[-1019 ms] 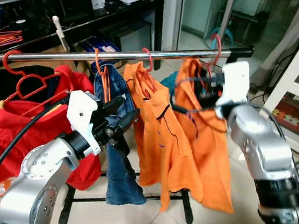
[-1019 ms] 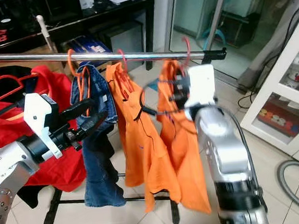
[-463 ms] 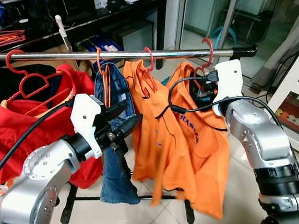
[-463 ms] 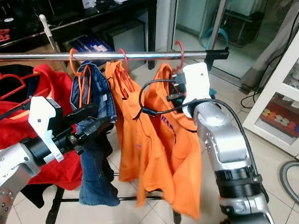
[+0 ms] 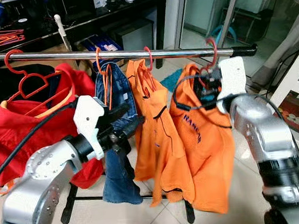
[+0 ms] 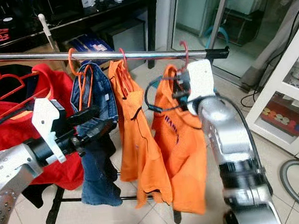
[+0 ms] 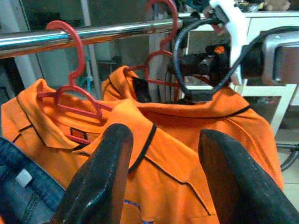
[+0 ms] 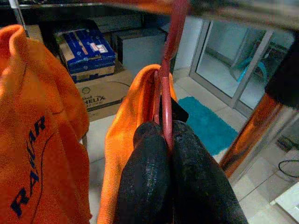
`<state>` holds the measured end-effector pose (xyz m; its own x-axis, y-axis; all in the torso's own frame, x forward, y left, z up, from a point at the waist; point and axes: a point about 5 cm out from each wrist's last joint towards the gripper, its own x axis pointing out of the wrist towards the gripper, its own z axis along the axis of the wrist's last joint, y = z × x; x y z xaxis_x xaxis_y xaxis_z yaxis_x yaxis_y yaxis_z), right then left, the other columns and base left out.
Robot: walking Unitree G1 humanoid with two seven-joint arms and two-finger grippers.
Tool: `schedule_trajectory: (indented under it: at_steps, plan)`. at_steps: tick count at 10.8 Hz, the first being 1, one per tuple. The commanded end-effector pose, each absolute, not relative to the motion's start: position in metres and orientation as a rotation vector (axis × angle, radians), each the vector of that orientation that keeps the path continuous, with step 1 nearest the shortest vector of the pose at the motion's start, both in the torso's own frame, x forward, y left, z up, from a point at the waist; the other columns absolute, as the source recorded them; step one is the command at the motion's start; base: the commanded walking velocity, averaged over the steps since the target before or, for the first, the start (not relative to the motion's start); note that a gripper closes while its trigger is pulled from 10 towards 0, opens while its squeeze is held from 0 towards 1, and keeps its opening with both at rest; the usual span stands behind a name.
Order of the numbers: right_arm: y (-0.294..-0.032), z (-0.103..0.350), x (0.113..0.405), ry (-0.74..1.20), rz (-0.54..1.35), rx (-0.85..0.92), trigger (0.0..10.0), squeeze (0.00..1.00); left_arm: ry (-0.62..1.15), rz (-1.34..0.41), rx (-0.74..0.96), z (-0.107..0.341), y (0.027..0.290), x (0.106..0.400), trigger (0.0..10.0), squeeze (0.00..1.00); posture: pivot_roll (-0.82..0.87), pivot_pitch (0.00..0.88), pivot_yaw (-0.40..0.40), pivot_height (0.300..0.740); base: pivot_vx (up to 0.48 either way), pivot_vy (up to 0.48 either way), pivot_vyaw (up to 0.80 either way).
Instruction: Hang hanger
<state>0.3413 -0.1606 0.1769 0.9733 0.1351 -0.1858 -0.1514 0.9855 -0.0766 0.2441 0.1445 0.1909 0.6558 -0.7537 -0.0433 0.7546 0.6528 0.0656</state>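
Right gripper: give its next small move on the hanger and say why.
Probably open the right gripper and back off: it is shut on the red hanger, whose hook already sits over the rail, with the orange shirt hanging below.
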Motion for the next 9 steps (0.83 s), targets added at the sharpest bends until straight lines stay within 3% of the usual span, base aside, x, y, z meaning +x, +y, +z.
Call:
schedule_trajectory:
  at_steps: [1,9]
  plan:
    - [-0.164,0.19,0.348,0.121,0.13,-0.094,10.0,0.0,0.005,-0.854,0.079,0.191,0.143,0.246,10.0,0.0,-0.07,0.0,-0.018,0.74,0.0,0.0,0.0]
    - [-0.164,0.166,0.359,0.231,0.137,-0.104,10.0,0.0,0.014,-0.9,0.092,0.189,0.14,0.243,10.0,0.0,-0.06,0.0,-0.027,0.74,0.0,0.0,0.0]
